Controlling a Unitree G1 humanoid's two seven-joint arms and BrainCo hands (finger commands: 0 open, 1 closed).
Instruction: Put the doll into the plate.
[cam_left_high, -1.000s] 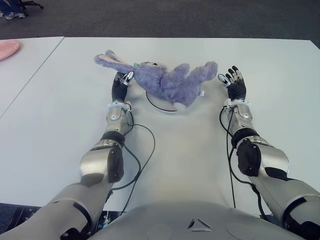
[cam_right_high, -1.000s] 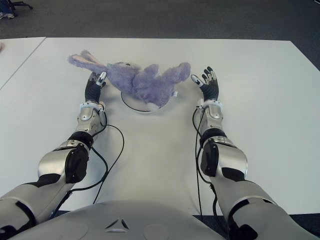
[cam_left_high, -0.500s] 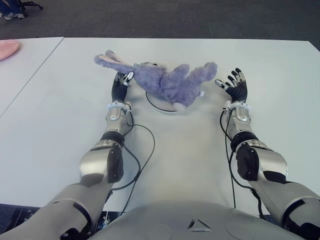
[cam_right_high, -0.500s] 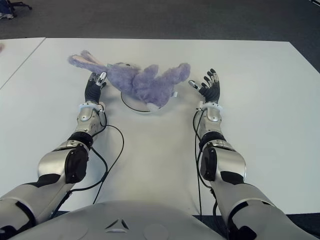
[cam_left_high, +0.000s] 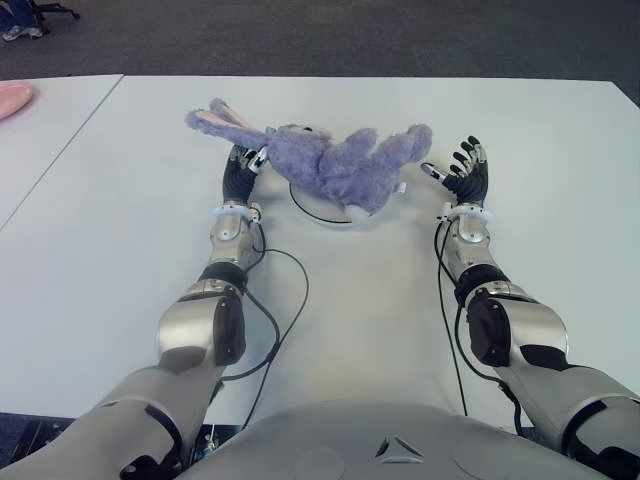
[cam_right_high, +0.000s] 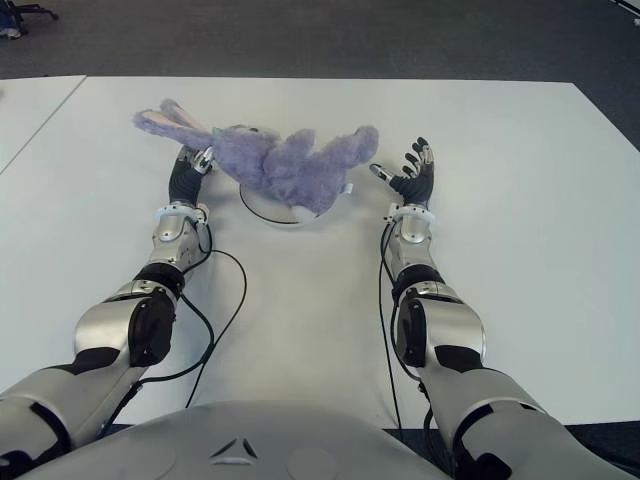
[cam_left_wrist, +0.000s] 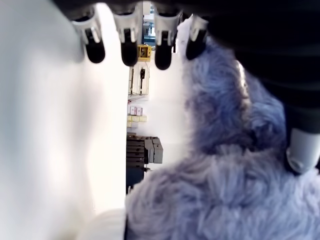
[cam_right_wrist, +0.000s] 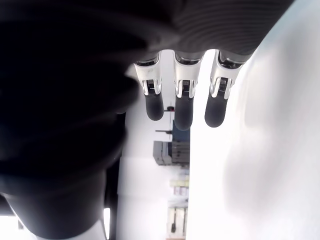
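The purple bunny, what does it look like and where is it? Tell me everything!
The doll is a fluffy purple plush bunny with long ears, pinkish inside, stretched toward the robot's left. It lies flat across the white plate, covering most of it, with a small white tag on its body. The left hand shows at its head, thumb against the fur. The right hand is open beside its far end, not touching.

The plush rabbit (cam_left_high: 335, 165) sprawled across the plate (cam_left_high: 322, 207), covering most of it. The left hand (cam_left_high: 240, 172) pressed against its left flank; the right hand (cam_left_high: 462, 177) stood just beside its right end, fingers spread. Bare worktop (cam_left_high: 130, 230) lay wide around.
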